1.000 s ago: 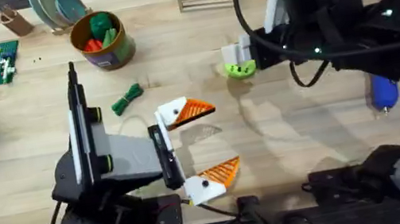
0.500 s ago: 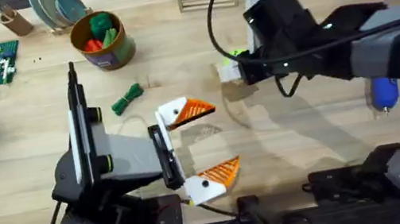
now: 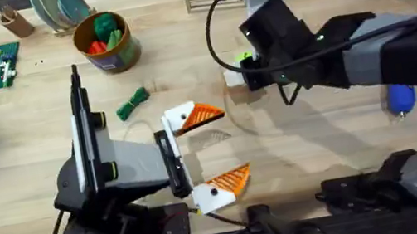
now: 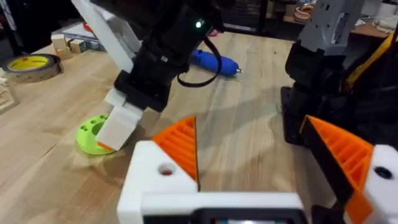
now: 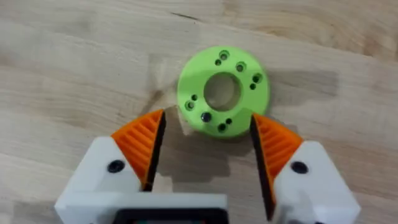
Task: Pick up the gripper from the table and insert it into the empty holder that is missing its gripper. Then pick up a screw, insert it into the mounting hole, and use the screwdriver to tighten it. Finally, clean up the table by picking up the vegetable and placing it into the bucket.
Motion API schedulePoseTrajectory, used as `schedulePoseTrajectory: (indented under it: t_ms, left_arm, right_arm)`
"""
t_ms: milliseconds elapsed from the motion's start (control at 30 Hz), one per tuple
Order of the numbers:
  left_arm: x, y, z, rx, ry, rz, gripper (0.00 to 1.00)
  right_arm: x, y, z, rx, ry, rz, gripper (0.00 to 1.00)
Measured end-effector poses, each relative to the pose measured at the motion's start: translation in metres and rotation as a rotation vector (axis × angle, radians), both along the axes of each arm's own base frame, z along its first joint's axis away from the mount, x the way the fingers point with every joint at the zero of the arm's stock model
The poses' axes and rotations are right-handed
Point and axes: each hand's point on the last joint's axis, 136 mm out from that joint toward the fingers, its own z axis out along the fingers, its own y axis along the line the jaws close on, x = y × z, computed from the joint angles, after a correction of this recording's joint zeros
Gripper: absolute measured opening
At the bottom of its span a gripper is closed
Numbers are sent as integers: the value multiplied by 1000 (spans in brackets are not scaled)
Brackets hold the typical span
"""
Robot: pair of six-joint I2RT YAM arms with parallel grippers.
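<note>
- The right gripper (image 5: 205,155) hangs low over a bright green ring-shaped disc (image 5: 222,99), orange pads spread to either side; no screw is identifiable, though a small dark dot sits on the disc's face.
- My judgement: centre the disc evenly between the pads before closing, so it does not skid on the wood.
- The right arm reaches across the table's middle, wrist pitched down.
- The left gripper (image 3: 212,150) rests apart, fingers wide, holding nothing.
- The vegetable (image 3: 133,104) lies near the bucket (image 3: 103,41); the screwdriver (image 3: 399,97) is at right.
</note>
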Motion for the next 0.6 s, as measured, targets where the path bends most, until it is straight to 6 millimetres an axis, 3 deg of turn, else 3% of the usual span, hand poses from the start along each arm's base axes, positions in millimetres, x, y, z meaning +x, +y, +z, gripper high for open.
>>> schedulePoseTrajectory:
  t_ms: [367,600]
  left_arm:
    - [0,0,0,0,0,0,993]
    - [0,0,0,0,0,0,993]
  right_arm:
    - [6,4,3,25,-25,-13,661]
    - [5,4,-8,4,-3,-12,569]
